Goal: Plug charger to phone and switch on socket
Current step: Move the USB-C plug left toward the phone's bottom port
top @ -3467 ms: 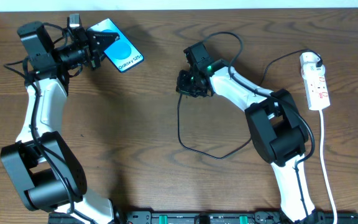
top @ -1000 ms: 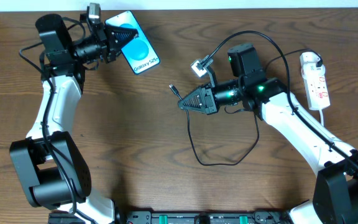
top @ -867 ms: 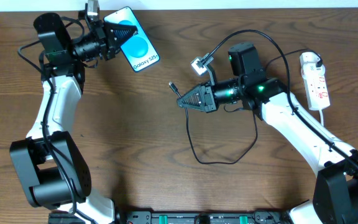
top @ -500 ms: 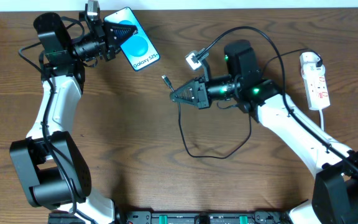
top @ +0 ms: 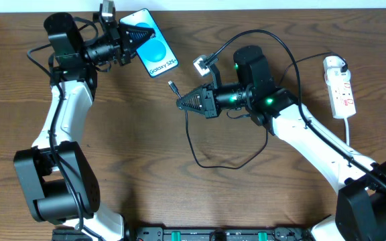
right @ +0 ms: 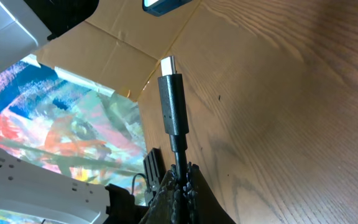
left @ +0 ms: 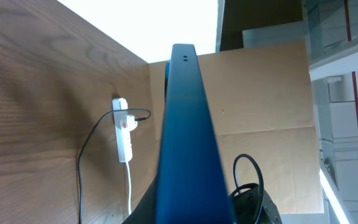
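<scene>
The phone (top: 154,51) has edged right at the table's (top: 112,154) far left while the right arm has swung left across the middle, carrying the charger's connector tip (top: 171,86) toward it. The left gripper (top: 127,41) is clamped on the phone's upper end, screen up in the overhead view, seemingly clear of the wood; from the left wrist the handset shows edge-on (left: 188,143). Near the phone's free lower end, not yet touching, the connector stands out from the right gripper (top: 181,104), whose 2 fingers are pinched tight on the cable just behind it. In the right wrist view the connector (right: 173,102) points at the phone's end (right: 166,5) above, roughly in line. The rest of the charger (top: 193,144) loops slack over the table and runs to the socket (top: 339,87) at far right, still to be switched on. Insertion likely calls for squaring the tip with the port, then a slow, straight push while the left arm braces the phone; a skewed entry could bend the tip or slide the cable through the fingers.
</scene>
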You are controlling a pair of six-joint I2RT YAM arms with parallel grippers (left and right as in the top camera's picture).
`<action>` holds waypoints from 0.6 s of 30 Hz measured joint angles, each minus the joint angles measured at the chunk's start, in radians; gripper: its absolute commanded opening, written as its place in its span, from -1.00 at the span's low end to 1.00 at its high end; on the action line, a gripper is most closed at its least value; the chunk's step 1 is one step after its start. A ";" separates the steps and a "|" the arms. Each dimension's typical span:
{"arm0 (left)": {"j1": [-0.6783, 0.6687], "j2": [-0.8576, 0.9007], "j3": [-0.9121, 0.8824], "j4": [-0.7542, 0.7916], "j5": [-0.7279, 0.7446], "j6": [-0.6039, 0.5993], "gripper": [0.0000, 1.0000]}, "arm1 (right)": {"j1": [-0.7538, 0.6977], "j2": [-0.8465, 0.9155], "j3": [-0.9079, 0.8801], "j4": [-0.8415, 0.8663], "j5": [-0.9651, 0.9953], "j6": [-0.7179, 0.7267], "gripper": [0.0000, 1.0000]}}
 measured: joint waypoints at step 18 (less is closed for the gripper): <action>-0.026 0.000 0.000 0.000 -0.002 -0.003 -0.86 | 0.000 0.000 0.000 0.058 0.080 0.102 -0.98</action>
